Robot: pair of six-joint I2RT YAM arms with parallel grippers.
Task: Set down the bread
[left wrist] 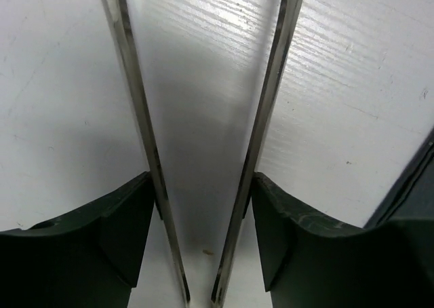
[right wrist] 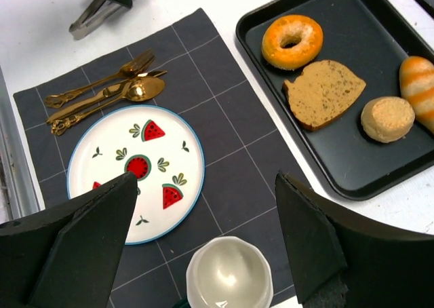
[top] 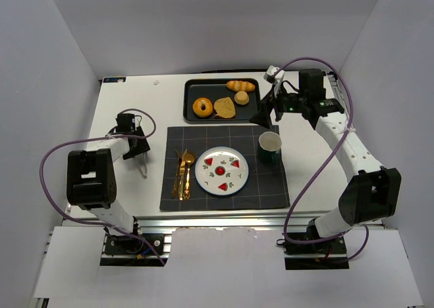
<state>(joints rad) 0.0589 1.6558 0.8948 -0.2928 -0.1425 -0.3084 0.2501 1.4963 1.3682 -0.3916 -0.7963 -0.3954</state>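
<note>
The bread, a golden-brown ring-shaped bagel (top: pixel 203 107), lies at the left end of the black tray (top: pixel 193 87) at the back; it also shows in the right wrist view (right wrist: pixel 292 42). My right gripper (top: pixel 263 117) (right wrist: pixel 205 179) is open and empty. It hovers over the mat's far right, above the mug, to the right of the bagel and apart from it. My left gripper (top: pixel 133 131) (left wrist: pixel 201 179) is at the left of the mat, closing on metal tongs (left wrist: pixel 261 118) over the white table. The white watermelon plate (top: pixel 203 179) (right wrist: pixel 81 148) sits on the dark mat.
The tray also holds a tan slice (top: pixel 224 107), a small round bun (top: pixel 241 98) and an orange-brown roll (top: pixel 241 85). A green mug (top: pixel 270 147) stands at the plate's right. Gold cutlery (top: pixel 182 174) lies at its left on the mat (top: pixel 271 193).
</note>
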